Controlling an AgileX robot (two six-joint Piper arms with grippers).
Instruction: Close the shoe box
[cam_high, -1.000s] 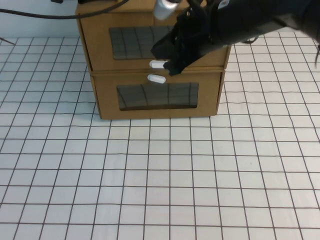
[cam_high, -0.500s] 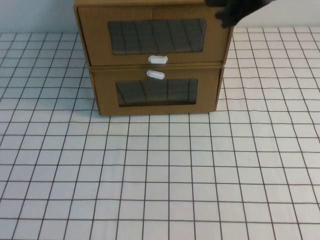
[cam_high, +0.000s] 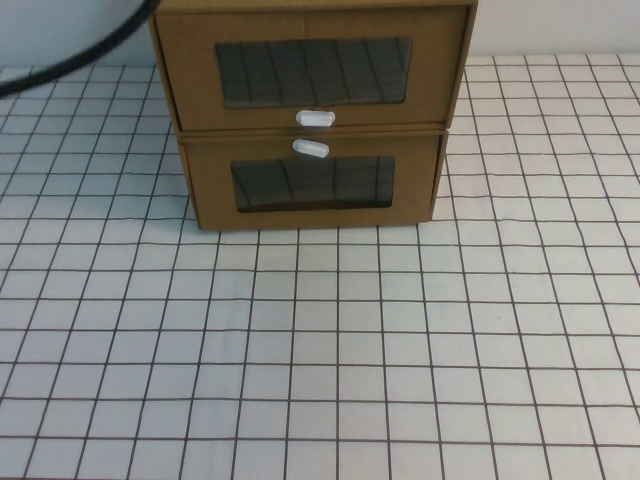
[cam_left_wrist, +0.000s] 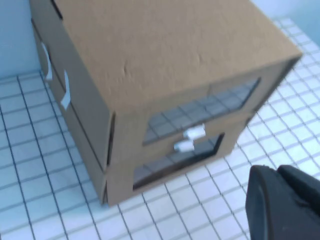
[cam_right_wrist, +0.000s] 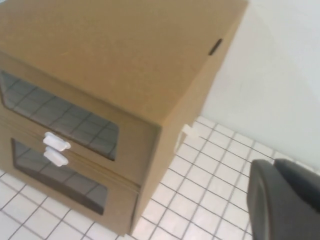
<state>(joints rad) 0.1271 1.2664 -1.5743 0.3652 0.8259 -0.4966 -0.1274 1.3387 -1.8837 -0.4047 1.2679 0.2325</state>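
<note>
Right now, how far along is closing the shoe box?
Done, it seems: the shoe box, the upper drawer with its white tab under the window, sits flush above the lower drawer. Nothing is in hand: the left tool and right tool hang off to either side above the box, touching nothing. Nothing visible remains.

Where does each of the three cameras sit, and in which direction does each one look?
High view: raised on the robot's side, looking down at the shoe box stacked on the lower drawer and the gridded table; no arm shows, only a black cable.
Left wrist view: above the robot's left of the stack, looking down at its top and front; the left gripper shows.
Right wrist view: above the robot's right of the stack, looking down; the right gripper shows.
All views share both white tabs.
</note>
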